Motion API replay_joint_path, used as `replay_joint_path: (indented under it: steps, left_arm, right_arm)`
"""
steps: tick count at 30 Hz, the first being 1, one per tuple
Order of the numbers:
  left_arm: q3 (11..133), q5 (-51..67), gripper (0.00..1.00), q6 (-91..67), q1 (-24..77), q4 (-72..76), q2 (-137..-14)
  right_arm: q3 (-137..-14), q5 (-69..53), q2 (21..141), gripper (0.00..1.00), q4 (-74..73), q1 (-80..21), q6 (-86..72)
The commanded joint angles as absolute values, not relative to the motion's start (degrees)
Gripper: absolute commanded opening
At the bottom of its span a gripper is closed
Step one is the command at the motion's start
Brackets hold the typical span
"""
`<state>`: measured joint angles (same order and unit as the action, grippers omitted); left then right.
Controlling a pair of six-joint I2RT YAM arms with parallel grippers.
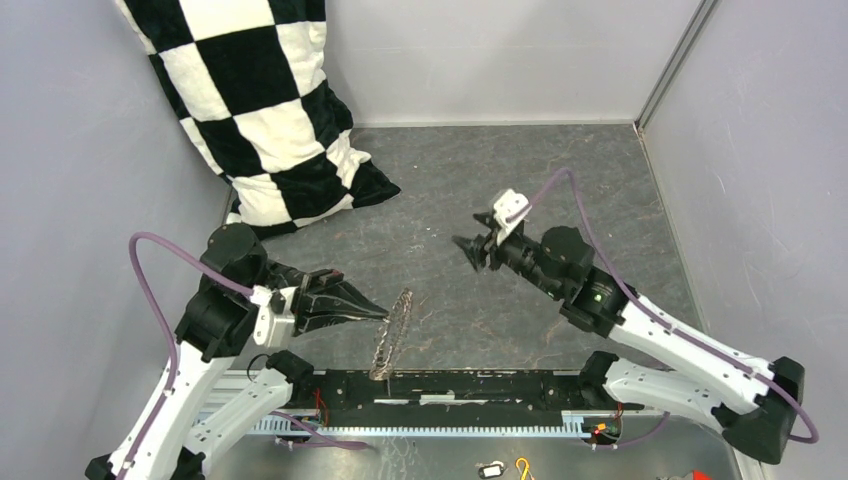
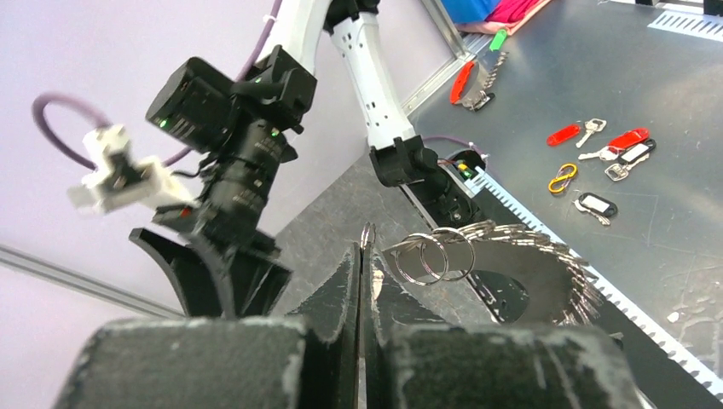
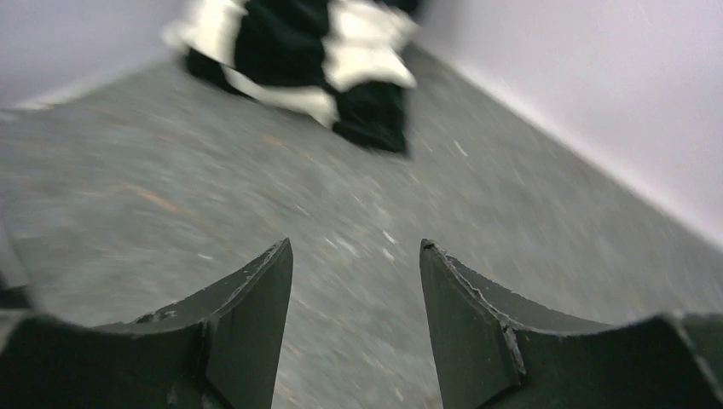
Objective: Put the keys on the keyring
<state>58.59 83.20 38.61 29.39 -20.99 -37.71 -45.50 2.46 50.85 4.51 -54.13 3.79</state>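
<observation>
My left gripper (image 1: 383,315) is shut on the keyring (image 1: 391,335), a thin grey hoop fringed with small metal pieces, and holds it on edge above the table's near edge. In the left wrist view the fingertips (image 2: 351,271) pinch the hoop's wire, and the keyring (image 2: 520,251) curves off to the right with two small split rings on it. My right gripper (image 1: 466,246) is open and empty, in the air a short way right of and beyond the hoop. Small keys with red plastic parts (image 2: 628,139) lie on the metal sheet by the arm bases; I see black-tagged keys too.
A black-and-white checked pillow (image 1: 262,110) leans in the back left corner. Grey walls close the left, back and right. A yellow hook (image 1: 523,466) and a dark tag with a white face (image 1: 490,469) lie on the metal sheet in front of the black base rail (image 1: 470,385).
</observation>
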Motion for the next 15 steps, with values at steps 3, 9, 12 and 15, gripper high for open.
replay_joint_path:
  steps: [3, 9, 12, 15]
  left_arm:
    - [55.3, 79.2, 0.02, 42.3, 29.6, -28.2, -39.4]
    - [53.1, 77.6, 0.02, 42.2, 29.6, -28.4, -38.5]
    - [52.1, 77.4, 0.02, 41.5, 29.6, -28.4, -37.6]
    - [51.6, 77.7, 0.02, 40.9, 29.6, -28.5, -37.4]
  right_arm:
    - [-41.5, 18.0, 60.2, 0.63, -7.3, -41.9, -4.4]
    - [-30.6, 9.1, 66.9, 0.60, 4.5, -33.8, -5.3]
    - [-28.1, 3.0, 69.1, 0.57, 11.7, -30.7, -1.9]
    - [-29.4, 0.1, 71.7, 0.54, 13.5, -29.0, 7.6]
